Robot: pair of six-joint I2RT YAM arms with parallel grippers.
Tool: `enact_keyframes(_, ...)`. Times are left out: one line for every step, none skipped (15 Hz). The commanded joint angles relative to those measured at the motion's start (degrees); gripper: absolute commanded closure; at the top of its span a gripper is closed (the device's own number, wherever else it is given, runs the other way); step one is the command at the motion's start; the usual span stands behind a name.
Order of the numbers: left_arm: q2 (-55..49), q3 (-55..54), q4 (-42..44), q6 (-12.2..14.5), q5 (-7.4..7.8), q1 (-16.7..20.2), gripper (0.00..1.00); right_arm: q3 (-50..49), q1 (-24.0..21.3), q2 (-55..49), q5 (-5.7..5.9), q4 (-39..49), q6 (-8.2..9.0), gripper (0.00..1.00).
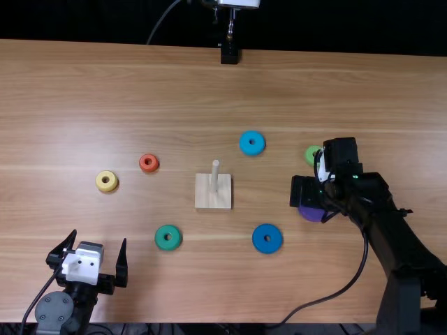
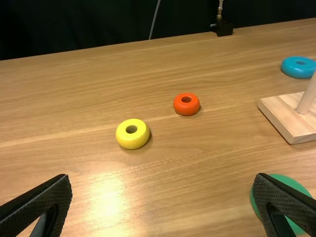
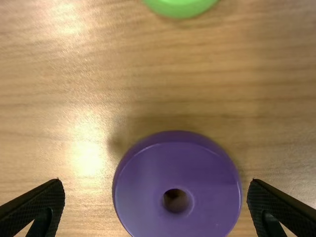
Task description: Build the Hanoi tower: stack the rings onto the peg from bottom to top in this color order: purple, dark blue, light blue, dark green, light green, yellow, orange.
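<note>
While 7 rings lie around a bare peg, the right jaws straddle purple

As the top view shows, the right arm [image 1: 391, 230] overhangs the surface [image 1: 174, 84], partly covering the light green ring [image 1: 309, 155] and purple ring [image 1: 311, 215]. Its cable [image 1: 335, 293] curves toward the near edge. 1 peg [image 1: 215, 180] rises from 1 square base [image 1: 202, 200]. Left of it lie the orange ring [image 1: 149, 156] and yellow ring [image 1: 100, 183]; nearer is the dark green ring [image 1: 160, 241]. The dark blue ring [image 1: 258, 241] and light blue ring [image 1: 246, 145] sit to the right. The left gripper [image 1: 99, 239] waits by the near edge, jaws wide apart, holding nothing. 1 black block [image 1: 229, 54] stands at the far edge.

In the left wrist view, 1 of those jaws overlaps dark green; a broad stretch of wood runs between them and yellow.

In the right wrist view, the right gripper [image 3: 155, 182] has its 2 jaws spread wide on either side of purple, ungripped, with room between purple and light green.
</note>
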Motion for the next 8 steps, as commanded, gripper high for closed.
enact_keyframes(-0.7, -6.0, -4.5, 0.7, 0.86, 0.6, 0.0, -1.2, -0.7, 2.2, 0.6, 0.0, 0.16, 0.0)
enact_keyframes(-0.7, -6.0, -4.5, 0.7, 0.86, 0.6, 0.0, -1.4, -0.9, 2.4, 0.6, 0.0, 0.16, 0.0)
enact_keyframes(-0.7, -6.0, -4.5, 0.7, 0.86, 0.6, 0.0, -1.8, -1.2, 2.4, 0.6, 0.0, 0.16, 0.0)
enact_keyframes(-0.7, -6.0, -4.5, 0.7, 0.86, 0.6, 0.0, -1.9, -1.2, 2.6, 0.6, 0.0, 0.16, 0.0)
enact_keyframes(-0.7, -6.0, -4.5, 0.7, 0.86, 0.6, 0.0, -1.9, -1.3, 2.6, 0.6, 0.0, 0.16, 0.0)
enact_keyframes(-0.7, -6.0, -4.5, 0.7, 0.86, 0.6, 0.0, -1.9, -1.7, 2.7, 0.6, 0.1, 0.16, 0.0)
enact_keyframes(-0.7, -6.0, -4.5, 0.7, 0.86, 0.6, 0.0, -1.9, -1.9, 3.2, 0.6, 0.1, 0.16, 0.0)
enact_keyframes(-0.7, -6.0, -4.5, 0.7, 0.86, 0.6, 0.0, -1.9, -1.9, 3.7, 0.6, 0.1, 0.27, 0.0)
